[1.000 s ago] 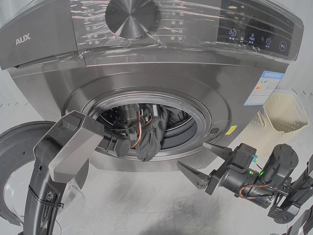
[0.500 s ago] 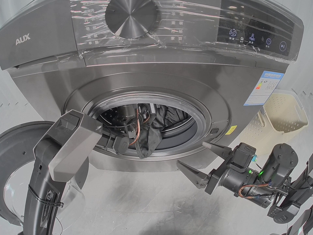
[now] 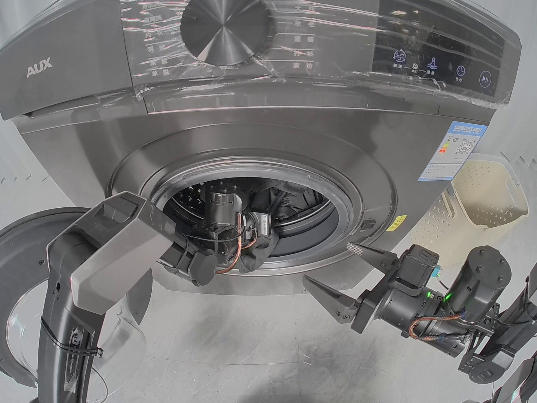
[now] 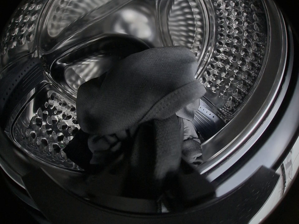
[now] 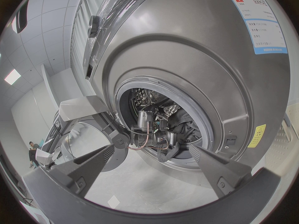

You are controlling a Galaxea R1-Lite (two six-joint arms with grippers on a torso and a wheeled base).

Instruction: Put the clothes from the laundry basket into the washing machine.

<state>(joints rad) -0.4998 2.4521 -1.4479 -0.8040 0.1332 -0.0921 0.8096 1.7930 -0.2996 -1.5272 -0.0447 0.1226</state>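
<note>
I'm working in what is looking like a test lab, not a home: the washing machine is wearing plastic film, standing on bare pale floor beneath office ceiling tiles.

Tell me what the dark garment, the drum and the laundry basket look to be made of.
The dark garment looks like a matte knit textile: it shows a fine mesh weave, a stitched hem and soft folds. The drum is apparently polished steel, embossed and perforated, with mirror-like reflections. The laundry basket is probably moulded plastic, cream, with a smooth rim and regular holes.
</note>
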